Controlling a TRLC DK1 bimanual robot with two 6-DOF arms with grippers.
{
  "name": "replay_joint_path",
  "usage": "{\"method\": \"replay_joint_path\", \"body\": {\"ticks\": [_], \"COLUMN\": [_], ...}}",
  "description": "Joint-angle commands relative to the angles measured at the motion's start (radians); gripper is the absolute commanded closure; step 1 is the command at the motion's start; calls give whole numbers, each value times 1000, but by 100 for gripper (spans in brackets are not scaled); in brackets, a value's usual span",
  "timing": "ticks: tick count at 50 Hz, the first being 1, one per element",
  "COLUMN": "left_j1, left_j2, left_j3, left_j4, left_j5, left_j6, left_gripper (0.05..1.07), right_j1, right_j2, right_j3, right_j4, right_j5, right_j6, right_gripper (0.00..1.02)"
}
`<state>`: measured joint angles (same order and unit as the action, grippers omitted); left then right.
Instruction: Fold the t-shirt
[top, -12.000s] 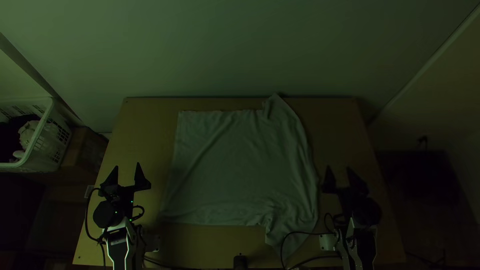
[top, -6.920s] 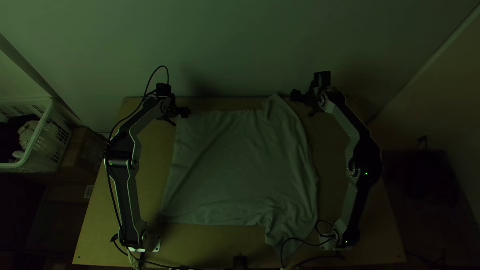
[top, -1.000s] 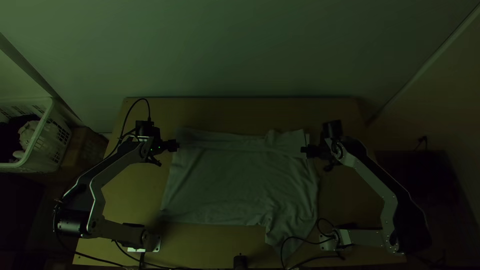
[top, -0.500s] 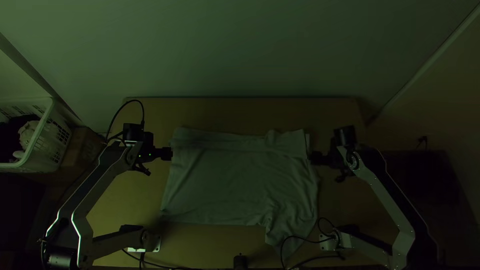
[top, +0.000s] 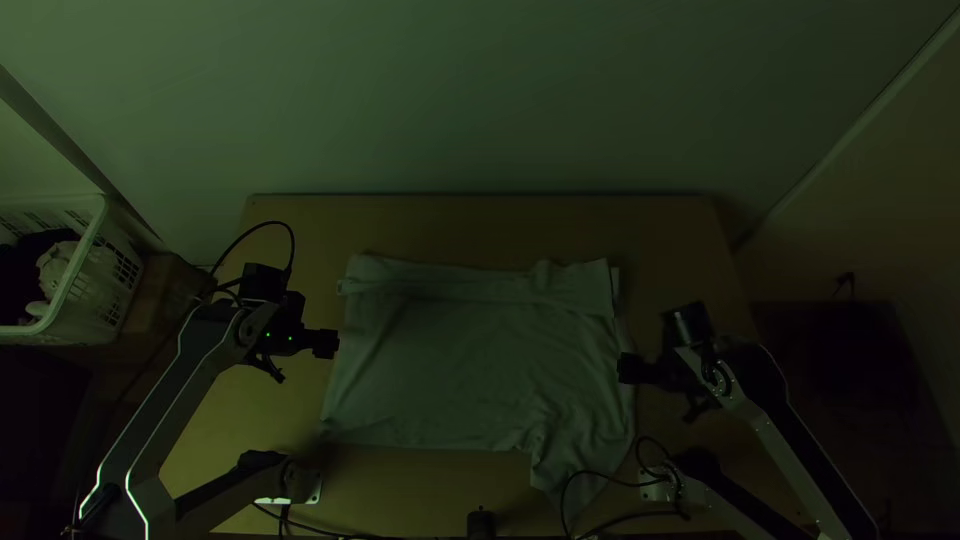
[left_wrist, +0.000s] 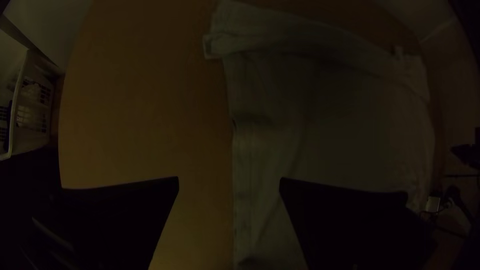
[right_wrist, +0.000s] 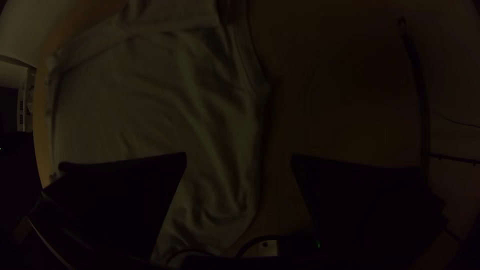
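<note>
Lies between the black left pincer (top: 326, 343) and black right pincer (top: 630, 368), both released, as a pale cloth t-shirt (top: 470, 360), folded over beyond them on light wooden worktop (top: 450, 230).

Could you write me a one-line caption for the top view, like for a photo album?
Two grippers, left and right, beside a T-shirt with its far edge folded over.

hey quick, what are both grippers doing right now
Left gripper: open, holding nothing.
Right gripper: open, holding nothing.
</note>
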<state>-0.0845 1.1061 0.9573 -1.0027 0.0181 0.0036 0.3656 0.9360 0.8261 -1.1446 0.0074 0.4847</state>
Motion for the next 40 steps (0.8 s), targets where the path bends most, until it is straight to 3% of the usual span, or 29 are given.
{"method": "replay_joint_path", "body": {"ticks": [1, 9, 18, 40], "left_j1": [-14, -31, -57, -201], "left_j2": [-63, -160, -200, -103], "left_j3": [-28, -134, -198, -232], "left_j4": [-65, -132, -203, -263], "left_j5": [6, 6, -3, -46], "left_j6": [32, 72, 114, 154], "left_gripper": [10, 10, 10, 11], "right_j1": [64, 142, 145, 177], "right_j2": [-11, -9, 29, 69], "right_j3": [-47, -70, -65, -96], "right_j4": [-41, -61, -78, -101], "right_j5": [-11, -30, -72, -109], "right_j6": [84, 147, 170, 166], "right_gripper": [6, 6, 6, 6]}}
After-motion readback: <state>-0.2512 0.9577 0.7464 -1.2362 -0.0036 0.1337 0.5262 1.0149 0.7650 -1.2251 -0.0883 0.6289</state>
